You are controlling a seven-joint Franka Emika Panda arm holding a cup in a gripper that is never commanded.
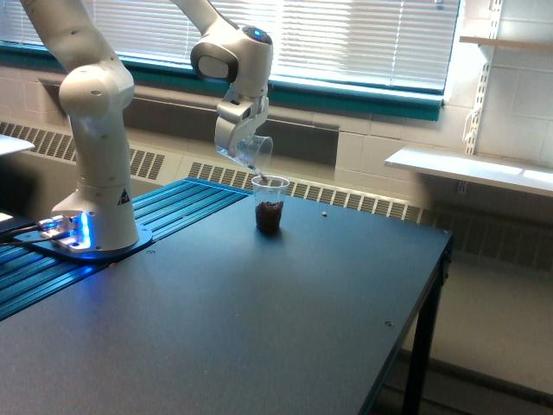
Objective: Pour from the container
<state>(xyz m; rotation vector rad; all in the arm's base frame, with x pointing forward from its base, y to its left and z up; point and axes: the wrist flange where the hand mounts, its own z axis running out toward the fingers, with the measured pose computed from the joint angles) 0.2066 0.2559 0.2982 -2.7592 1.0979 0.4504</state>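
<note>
Pinching a squat clear plastic cup (250,151), the white end effector (235,137) tips it over a taller clear cup (270,205), apparently mid-pour; deeper tilting likely follows.

Robot arm (95,112): white, with a grey joint face and a blue light at its base.
Held cup (251,151): clear, colourless.
Standing cup (270,205): clear plastic, dark brown contents in its lower half.
Table (259,328): dark blue-grey top, black legs.
Ribbed panel (186,199): teal-blue, lined with parallel grooves.
Window blinds (346,35): white horizontal slats.
Sill (389,102): teal.
Shelf (467,169): white.
</note>
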